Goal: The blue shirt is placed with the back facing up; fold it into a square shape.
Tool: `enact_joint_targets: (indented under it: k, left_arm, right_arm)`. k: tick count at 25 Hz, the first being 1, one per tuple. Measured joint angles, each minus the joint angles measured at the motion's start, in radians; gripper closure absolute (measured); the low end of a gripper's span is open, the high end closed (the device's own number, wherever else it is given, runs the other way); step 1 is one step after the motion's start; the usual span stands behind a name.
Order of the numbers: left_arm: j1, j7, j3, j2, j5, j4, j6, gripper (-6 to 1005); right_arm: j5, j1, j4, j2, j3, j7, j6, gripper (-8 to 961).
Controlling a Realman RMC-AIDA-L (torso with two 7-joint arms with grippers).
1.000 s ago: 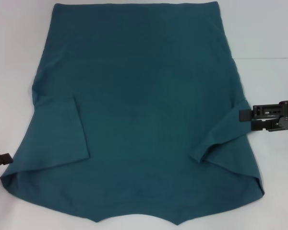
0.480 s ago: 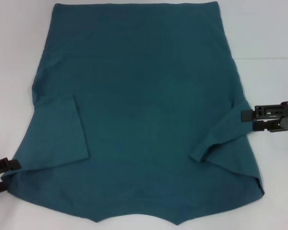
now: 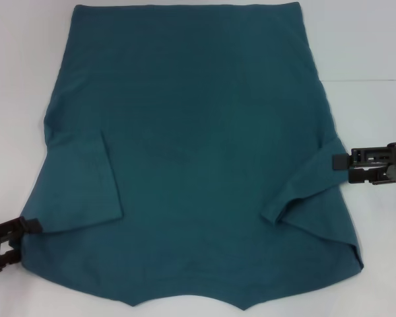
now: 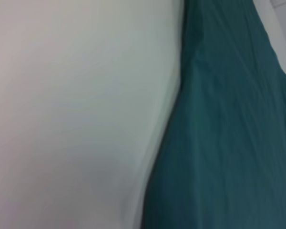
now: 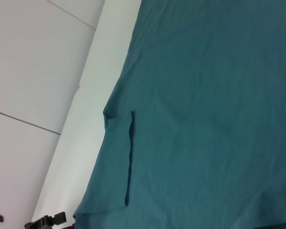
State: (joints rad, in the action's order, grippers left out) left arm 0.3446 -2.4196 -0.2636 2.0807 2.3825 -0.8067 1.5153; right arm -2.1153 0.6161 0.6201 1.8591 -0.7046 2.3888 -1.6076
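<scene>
Head view: the blue shirt (image 3: 191,158) lies spread flat across the white table (image 3: 369,53), both sleeves folded inward. The left gripper (image 3: 10,238) reaches its edge at eight o'clock, the right gripper (image 3: 346,165) at three; the left jaw has not closed, and whether the right one has, I cannot tell. Likely the side-fold step: each must pinch an edge.

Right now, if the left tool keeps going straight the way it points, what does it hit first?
The left tool points toward the blue shirt and its tips sit at the shirt's left edge by the folded sleeve. It would likely meet that edge first; height above the cloth is unclear.
</scene>
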Motion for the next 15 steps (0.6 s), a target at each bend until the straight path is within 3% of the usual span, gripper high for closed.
enact_joint_targets:
  k: [15]
  left_arm:
    - [0.054,0.004,-0.024,0.004,-0.006,0.034,0.006,139]
  right_arm:
    - [0.002,-0.009,0.003,0.0,0.005,-0.003,-0.007,97]
